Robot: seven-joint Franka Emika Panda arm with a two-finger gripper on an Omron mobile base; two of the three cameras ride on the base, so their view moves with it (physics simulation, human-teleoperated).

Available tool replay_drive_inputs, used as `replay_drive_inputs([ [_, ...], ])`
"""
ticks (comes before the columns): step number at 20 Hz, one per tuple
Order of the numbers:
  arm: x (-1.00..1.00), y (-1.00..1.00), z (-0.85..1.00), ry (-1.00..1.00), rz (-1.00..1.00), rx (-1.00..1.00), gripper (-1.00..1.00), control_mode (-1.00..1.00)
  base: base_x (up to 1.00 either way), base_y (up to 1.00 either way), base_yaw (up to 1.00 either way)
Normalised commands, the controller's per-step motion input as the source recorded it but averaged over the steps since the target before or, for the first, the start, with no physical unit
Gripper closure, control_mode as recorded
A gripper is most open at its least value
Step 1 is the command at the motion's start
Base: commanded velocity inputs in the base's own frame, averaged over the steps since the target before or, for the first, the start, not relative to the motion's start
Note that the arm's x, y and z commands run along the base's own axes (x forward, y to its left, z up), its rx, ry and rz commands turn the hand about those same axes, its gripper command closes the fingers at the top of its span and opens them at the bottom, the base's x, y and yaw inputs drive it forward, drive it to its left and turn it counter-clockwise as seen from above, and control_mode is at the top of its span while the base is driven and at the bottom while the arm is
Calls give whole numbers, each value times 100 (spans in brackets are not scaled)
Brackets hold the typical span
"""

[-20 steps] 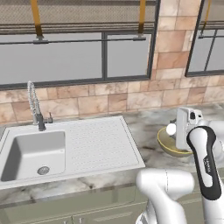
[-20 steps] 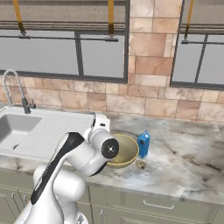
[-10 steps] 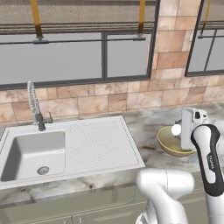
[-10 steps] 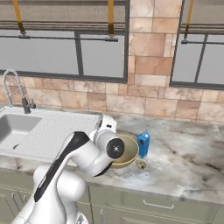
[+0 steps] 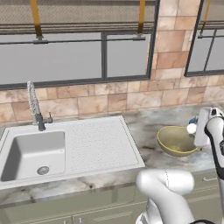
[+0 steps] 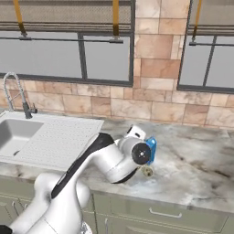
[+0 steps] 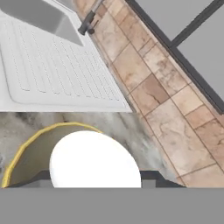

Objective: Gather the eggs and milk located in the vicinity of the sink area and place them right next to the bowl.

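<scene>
Holding an egg point(image 7: 94, 159) between its tips, the gripper point(image 5: 194, 129) hangs above the counter by the bowl point(image 5: 177, 141); the jaws stand partly closed around the white ball, which the hand view shows bulging large right at the bottom, just in front of the camera and over the bowl's yellow rim. An egg like this is probably light, rigid, smooth and round, so it may slip or roll out sideways unless the pads sit across its widest girth, and it is fragile enough that a harder squeeze looks risky. From the left base view the egg point(image 5: 191, 128) sits at the hand's left side, above the bowl's right edge. The blue milk carton point(image 6: 150, 149) already stands on the marble just beyond the bowl, partly hidden by the wrist. The sink basin point(image 5: 33, 153) and its drainboard point(image 5: 98, 142) lie well apart to the left.
</scene>
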Motion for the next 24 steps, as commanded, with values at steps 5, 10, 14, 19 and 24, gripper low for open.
replay_drive_inputs([
  [5, 0, -84, -6, 14, -17, 19, 100, -100, 0, 0, 0],
  [10, 0, -80, -26, 4, -11, 15, 100, -100, 0, 0, 0],
  [14, 0, -68, -39, 0, -7, 13, 100, -100, 0, 0, 0],
  [19, 0, -54, -44, 0, -5, 10, 100, -100, 0, 0, 0],
  [24, 0, -19, -49, 0, -1, 4, 100, -100, 0, 0, 0],
])
